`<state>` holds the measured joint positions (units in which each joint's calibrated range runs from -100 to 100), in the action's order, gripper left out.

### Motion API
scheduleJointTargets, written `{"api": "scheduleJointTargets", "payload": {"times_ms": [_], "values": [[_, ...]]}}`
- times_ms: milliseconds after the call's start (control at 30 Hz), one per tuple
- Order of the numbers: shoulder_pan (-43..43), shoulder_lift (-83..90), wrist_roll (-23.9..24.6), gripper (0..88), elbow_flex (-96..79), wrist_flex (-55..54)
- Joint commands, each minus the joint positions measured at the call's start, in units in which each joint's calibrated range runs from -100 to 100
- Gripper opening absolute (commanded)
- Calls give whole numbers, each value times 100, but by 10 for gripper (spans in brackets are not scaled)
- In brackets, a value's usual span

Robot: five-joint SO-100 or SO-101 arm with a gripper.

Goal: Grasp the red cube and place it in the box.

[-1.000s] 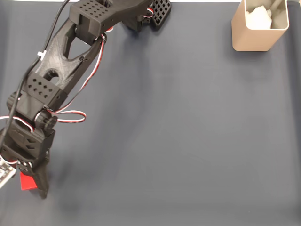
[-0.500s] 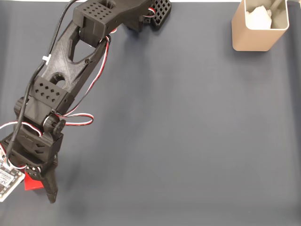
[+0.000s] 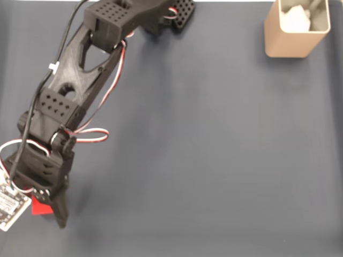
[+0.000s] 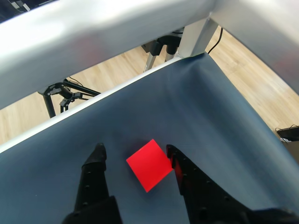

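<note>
Wrist view shows the gripper with its two black fingers spread apart over the dark blue table cover. Between them lies the red cube, turned so that one corner points toward the gap's far end. Its right corner sits against the inner face of the right finger; the left finger stands clear of it, with a strip of blue cover between. The cube rests flat on the cover, not lifted. Beyond the fingertips the cover ends at a pale table edge, and past that lies a wooden floor with a black stand.

From the fixed view, the black arm reaches from the top of the picture down to the lower left, where the gripper points at the table. A sliver of the red cube shows just left of the finger, next to a white circuit board. The box, beige with something white inside, stands well apart from the fingers, in the upper right corner.
</note>
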<state>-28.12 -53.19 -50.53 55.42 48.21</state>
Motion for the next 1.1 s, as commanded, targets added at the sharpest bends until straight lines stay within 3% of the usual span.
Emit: {"api": "scheduleJointTargets", "payload": {"times_ms": [0, 1067], "values": [[20, 172, 0, 293, 160, 163], [-157, 934, -176, 275, -488, 327]]}}
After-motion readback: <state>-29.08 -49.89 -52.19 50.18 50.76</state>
